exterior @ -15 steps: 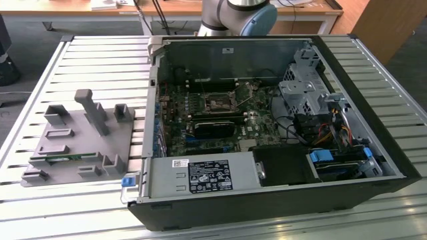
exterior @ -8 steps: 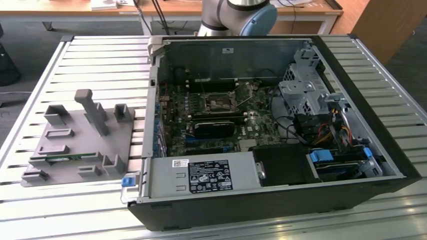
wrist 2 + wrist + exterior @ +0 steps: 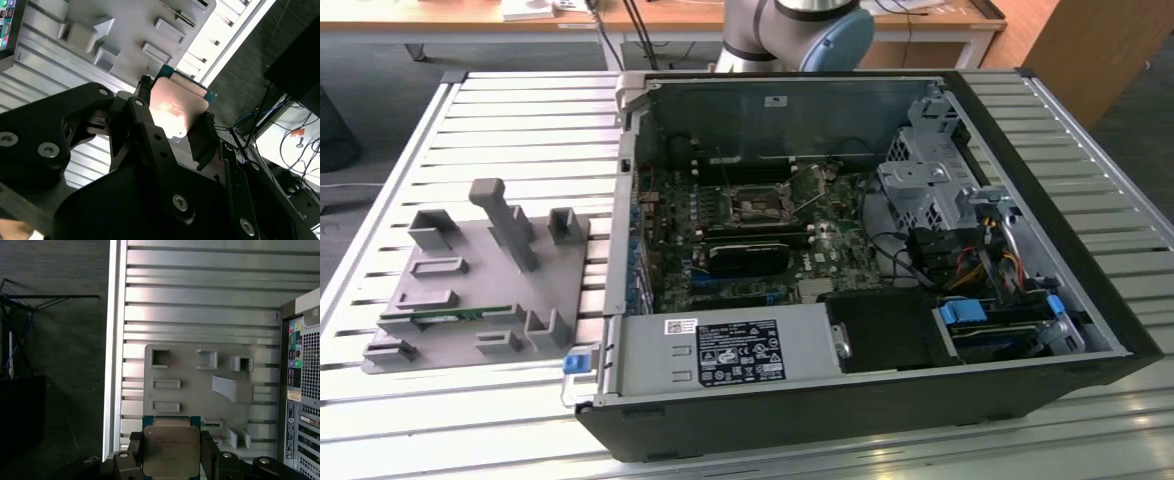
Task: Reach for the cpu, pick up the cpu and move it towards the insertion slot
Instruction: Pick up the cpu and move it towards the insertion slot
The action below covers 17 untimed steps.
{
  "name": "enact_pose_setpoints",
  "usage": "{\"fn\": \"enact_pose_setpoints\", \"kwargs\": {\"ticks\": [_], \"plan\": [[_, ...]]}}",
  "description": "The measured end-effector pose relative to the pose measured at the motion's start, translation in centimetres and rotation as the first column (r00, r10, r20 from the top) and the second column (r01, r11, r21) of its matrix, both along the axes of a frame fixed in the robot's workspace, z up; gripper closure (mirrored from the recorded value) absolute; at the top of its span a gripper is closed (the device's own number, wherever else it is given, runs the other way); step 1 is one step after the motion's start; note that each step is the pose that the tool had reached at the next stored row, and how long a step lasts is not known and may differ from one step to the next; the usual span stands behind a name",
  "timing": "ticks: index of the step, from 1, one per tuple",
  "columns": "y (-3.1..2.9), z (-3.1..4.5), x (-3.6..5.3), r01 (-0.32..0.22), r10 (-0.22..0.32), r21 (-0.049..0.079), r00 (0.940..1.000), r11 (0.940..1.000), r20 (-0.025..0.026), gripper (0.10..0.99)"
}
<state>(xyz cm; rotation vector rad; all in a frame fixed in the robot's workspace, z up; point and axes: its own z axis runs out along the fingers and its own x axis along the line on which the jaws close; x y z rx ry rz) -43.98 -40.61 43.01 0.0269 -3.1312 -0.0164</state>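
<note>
The cpu (image 3: pixel 171 449), a flat square chip with a silvery top and a thin green edge, sits between the black fingers (image 3: pixel 134 456) of my gripper (image 3: pixel 171 460). The gripper is shut on it from two opposite sides. In the second wrist view the cpu (image 3: pixel 177 107) shows again in the gripper (image 3: pixel 175 117), lifted well above the grey tray (image 3: pixel 125 30). The insertion slot (image 3: pixel 757 205), a square socket with a dark centre and a thin metal frame, lies on the motherboard inside the open computer case (image 3: pixel 854 390) in the exterior view.
The grey tray (image 3: pixel 467 300) with raised blocks and recesses lies on the slatted metal table (image 3: pixel 520 120) at the exterior view's left, with a green memory stick (image 3: pixel 447 318) in it. The case's rear panel (image 3: pixel 302 390) stands beside the tray (image 3: pixel 200 380). The arm's base (image 3: pixel 801 30) rises behind the case.
</note>
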Motion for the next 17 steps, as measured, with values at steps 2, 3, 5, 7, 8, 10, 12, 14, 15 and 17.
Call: {"fn": "enact_pose_setpoints", "kwargs": {"ticks": [2, 3, 5, 7, 8, 10, 12, 14, 15, 17], "plan": [[0.00, 0.01, 0.33, 0.000, 0.000, 0.000, 1.0000, 1.0000, -0.0001, 0.545], [0.00, 0.01, 0.49, 0.000, 0.000, 0.000, 1.0000, 1.0000, -0.0001, 0.545], [0.00, 0.01, 0.83, 0.000, 0.000, 0.000, 1.0000, 1.0000, -0.0002, 0.545], [0.00, 0.01, 1.32, 0.000, 0.000, 0.000, 1.0000, 1.0000, -0.0001, 0.545], [0.00, 0.01, 1.59, 0.000, 0.000, 0.000, 1.0000, 1.0000, -0.0003, 0.545], [0.00, 0.01, 1.99, 0.000, 0.000, 0.000, 1.0000, 1.0000, -0.0001, 0.545], [0.00, 0.01, 2.34, 0.000, 0.000, 0.000, 1.0000, 1.0000, -0.0003, 0.545], [0.00, 0.01, 2.71, 0.000, 0.000, 0.000, 1.0000, 1.0000, -0.0002, 0.545], [-0.01, 0.01, 2.91, 0.000, 0.000, 0.000, 1.0000, 1.0000, -0.0002, 0.545], [0.00, 0.01, 3.31, 0.000, 0.000, 0.000, 1.0000, 1.0000, -0.0001, 0.545]]}}
